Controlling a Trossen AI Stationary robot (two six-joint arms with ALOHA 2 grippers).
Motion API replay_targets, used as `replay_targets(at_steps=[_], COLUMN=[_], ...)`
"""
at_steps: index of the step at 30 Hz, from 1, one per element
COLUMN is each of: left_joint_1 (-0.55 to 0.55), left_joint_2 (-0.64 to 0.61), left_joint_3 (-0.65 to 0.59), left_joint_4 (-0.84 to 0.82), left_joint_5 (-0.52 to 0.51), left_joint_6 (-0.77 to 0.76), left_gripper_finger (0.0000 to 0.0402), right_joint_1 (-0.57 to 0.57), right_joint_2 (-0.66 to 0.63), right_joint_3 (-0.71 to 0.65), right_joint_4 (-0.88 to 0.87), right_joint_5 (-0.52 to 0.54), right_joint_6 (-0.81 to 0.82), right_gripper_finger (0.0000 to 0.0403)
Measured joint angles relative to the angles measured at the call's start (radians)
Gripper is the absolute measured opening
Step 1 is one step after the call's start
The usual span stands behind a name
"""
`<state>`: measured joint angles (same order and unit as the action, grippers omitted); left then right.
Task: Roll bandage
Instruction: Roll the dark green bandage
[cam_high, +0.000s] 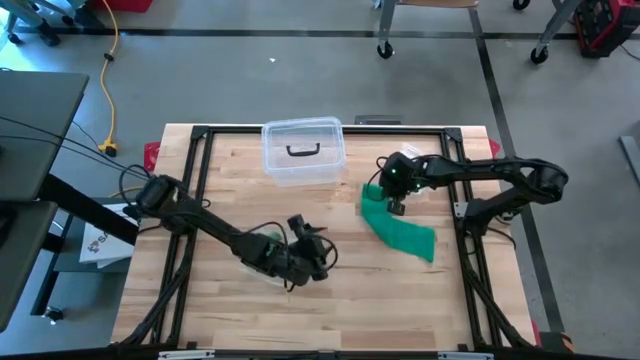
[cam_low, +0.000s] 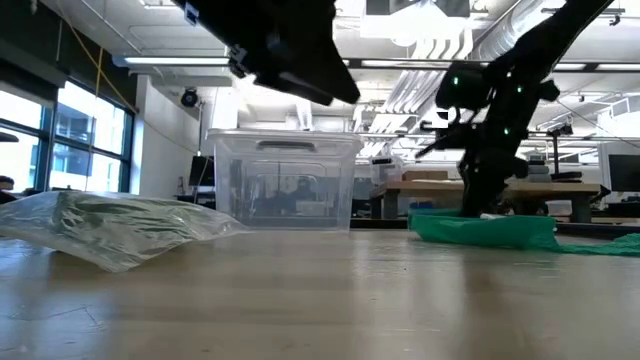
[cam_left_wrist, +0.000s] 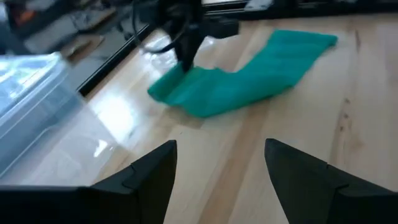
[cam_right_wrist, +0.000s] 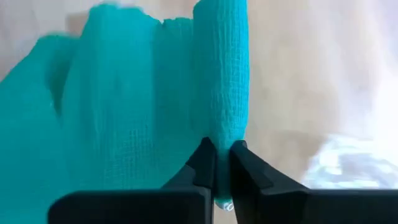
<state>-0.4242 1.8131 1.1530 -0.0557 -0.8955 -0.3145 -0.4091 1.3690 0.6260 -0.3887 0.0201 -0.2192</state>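
Observation:
A teal bandage (cam_high: 400, 230) lies unrolled as a slanting strip on the right half of the wooden table, also visible in the low view (cam_low: 490, 230) and the left wrist view (cam_left_wrist: 242, 81). My right gripper (cam_right_wrist: 222, 149) stands at the strip's far end (cam_high: 394, 207), near the clear box, and is shut on it. My left gripper (cam_high: 325, 255) hovers over the middle of the table to the left of the bandage. It is open (cam_left_wrist: 221, 165), points toward the bandage and has nothing between its fingers. My right gripper pinches a raised ridge of the bandage (cam_right_wrist: 222, 127) at its far end between the two fingertips. The fingers come from above, slanting down. Whether one layer or several, I cannot tell. The rest of the strip (cam_right_wrist: 112, 106) lies slack on the table.
A clear lidded plastic box (cam_high: 303, 150) stands at the far middle of the table. A crumpled clear plastic bag (cam_low: 110, 228) lies on the left in the low view. Black frame rails (cam_high: 470, 250) run along the table's sides.

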Motion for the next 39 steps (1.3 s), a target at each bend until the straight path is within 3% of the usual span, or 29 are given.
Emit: replay_targets(at_steps=[3, 7, 13, 21, 25, 39], left_joint_1=[0.019, 0.028, 0.038, 0.093, 0.108, 0.139], left_joint_2=[-0.058, -0.127, -0.215, -0.22, -0.22, -0.22], left_joint_3=[-0.004, -0.052, -0.166, -0.196, -0.196, -0.196], left_joint_4=[-0.076, -0.054, 0.226, 0.464, 0.561, 0.638], left_joint_5=[0.042, 0.06, 0.093, 0.196, 0.198, 0.289], left_joint_6=[-0.081, -0.087, -0.077, -0.01, 0.068, 0.117], left_gripper_finger=[0.0239, 0.0239, 0.0239, 0.0239, 0.0239, 0.0239], right_joint_1=[0.073, 0.21, 0.482, 0.745, 0.801, 0.851], right_joint_2=[-0.062, -0.167, -0.281, -0.234, -0.178, -0.016], right_joint_3=[0.023, 0.055, 0.11, 0.236, 0.301, 0.491], right_joint_4=[-0.039, -0.048, -0.048, -0.048, -0.06, -0.146], right_joint_5=[0.119, 0.257, 0.497, 0.715, 0.793, 0.844], right_joint_6=[0.021, 0.044, 0.011, -0.071, -0.111, -0.194], right_gripper_finger=[0.001, 0.0015, 0.0015, 0.0016, 0.0016, 0.0016])
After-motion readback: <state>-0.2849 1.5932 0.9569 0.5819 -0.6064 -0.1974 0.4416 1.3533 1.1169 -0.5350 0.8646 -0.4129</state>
